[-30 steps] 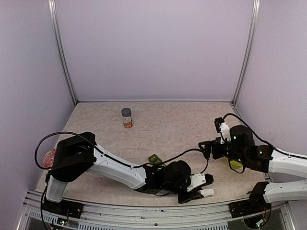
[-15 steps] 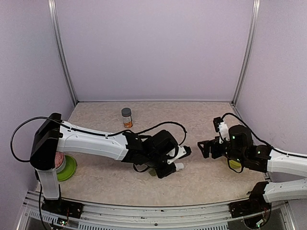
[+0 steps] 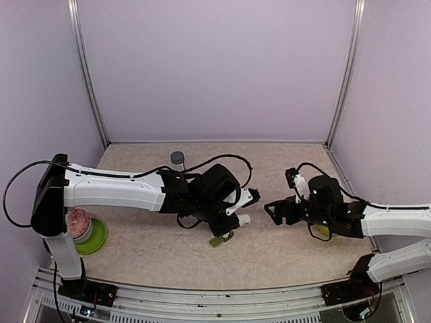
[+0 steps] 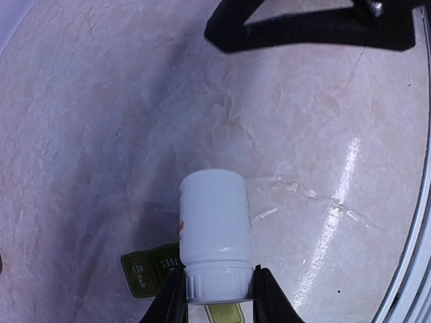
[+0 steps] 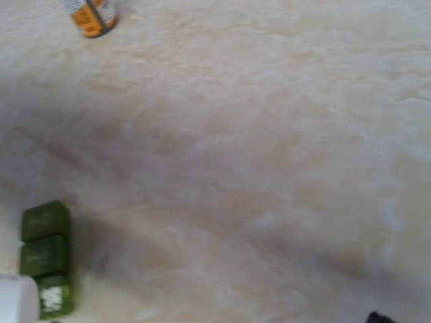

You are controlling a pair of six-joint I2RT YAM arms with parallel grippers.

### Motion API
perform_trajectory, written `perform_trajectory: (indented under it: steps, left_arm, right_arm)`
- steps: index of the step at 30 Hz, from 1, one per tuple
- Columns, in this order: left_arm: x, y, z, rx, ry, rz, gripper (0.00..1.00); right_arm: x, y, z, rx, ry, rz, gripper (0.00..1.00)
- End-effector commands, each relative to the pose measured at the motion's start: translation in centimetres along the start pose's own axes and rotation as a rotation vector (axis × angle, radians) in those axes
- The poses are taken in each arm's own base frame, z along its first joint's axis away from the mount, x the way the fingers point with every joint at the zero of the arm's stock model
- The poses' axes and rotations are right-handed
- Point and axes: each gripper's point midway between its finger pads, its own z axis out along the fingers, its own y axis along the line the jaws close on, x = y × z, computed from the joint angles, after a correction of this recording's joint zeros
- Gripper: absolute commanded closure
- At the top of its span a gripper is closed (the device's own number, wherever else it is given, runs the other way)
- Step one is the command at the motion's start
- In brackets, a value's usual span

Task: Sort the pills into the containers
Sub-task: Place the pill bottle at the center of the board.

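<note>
My left gripper [image 4: 217, 286] is shut on the cap end of a white pill bottle [image 4: 215, 229], which it holds lying sideways well above the table. Under the bottle lies the olive-green strip of containers [image 4: 143, 270], one lid open; it shows too in the top view [image 3: 221, 237] and the right wrist view [image 5: 45, 258]. My right gripper [image 3: 274, 211] hovers open a short way right of the bottle, pointing left toward it. Its fingers are out of its own wrist view. White pills show in the open compartment.
A grey-capped orange bottle [image 3: 178, 161] stands at the back, half behind the left arm. A lime-green bowl [image 3: 95, 237] with a pink speckled round thing [image 3: 77, 223] sits at the left. A yellow-green object [image 3: 327, 231] lies under the right arm.
The left arm has swung away from the front edge toward the middle, carrying the white bottle over the containers. The right gripper has drifted left toward it.
</note>
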Motion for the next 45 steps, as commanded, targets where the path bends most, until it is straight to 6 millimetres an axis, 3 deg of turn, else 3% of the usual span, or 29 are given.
perform_trajectory:
  steps: [1, 10, 23, 33, 45]
  left_arm:
    - [-3.9, -0.9, -1.8, 0.074, -0.155, -0.028, 0.87]
    - [-4.8, -1.4, -0.2, 0.096, -0.120, -0.049, 0.87]
    - [-3.3, -2.9, 1.9, 0.155, -0.010, -0.052, 0.87]
    - [-2.9, -2.9, 2.8, 0.146, 0.018, -0.071, 0.87]
    - [-2.9, -2.7, 3.7, 0.133, 0.021, -0.105, 0.77]
  right_arm:
    - [-2.1, 2.2, 1.2, -0.101, -0.033, 0.058, 0.04]
    - [-0.3, 3.5, 3.5, -0.131, 0.032, 0.086, 0.04]
    - [1.8, 3.1, 5.4, -0.084, 0.072, 0.114, 0.04]
    - [3.8, 4.5, 6.3, -0.138, 0.118, 0.118, 0.04]
    - [6.7, 4.4, 7.0, -0.141, 0.175, 0.129, 0.04]
